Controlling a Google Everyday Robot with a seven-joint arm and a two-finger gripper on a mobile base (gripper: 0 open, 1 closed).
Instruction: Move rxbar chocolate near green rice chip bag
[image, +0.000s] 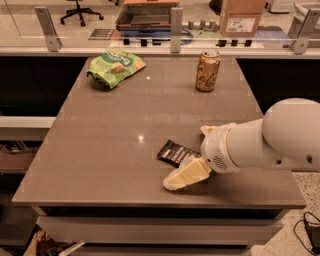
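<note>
- Table (100, 165): smooth grey-brown slab, square-edged, with a faint sheen and two small light glints near the middle.
- Chocolate bar (172, 150): flat, narrow black wrapper with small pale print. It lies flat at about 5 o'clock on the tabletop, set at a slant, left end free. I lose its right end under the gripper.
- Gripper (187, 156): sits low over the right end of the bar, at 5 o'clock on the table.
- Fingers: one cream, wedge-shaped finger (187, 175) lies just on the 6 o'clock side of the bar, pointing toward 8 o'clock. Only the tip of the other shows, at the bar's 1 o'clock, behind the wrist. They stand well spread, with the bar's end between them. I cannot tell whether either one touches the wrapper.
- Arm (280, 135): rounded, glossy white shell coming in from 3 o'clock, with a patch of small vent holes on the wrist end.
- Chip bag (115, 66): light-green crinkled foil, soft and puffy, white lettering. It lies at about 11 o'clock on the table, well apart from the bar.
- Drink can (207, 71): tan metal cylinder, upright, at about 1 o'clock on the table, apart from both bar and bag.
- Beyond the 12 o'clock edge: a cardboard box (242, 17).
</note>
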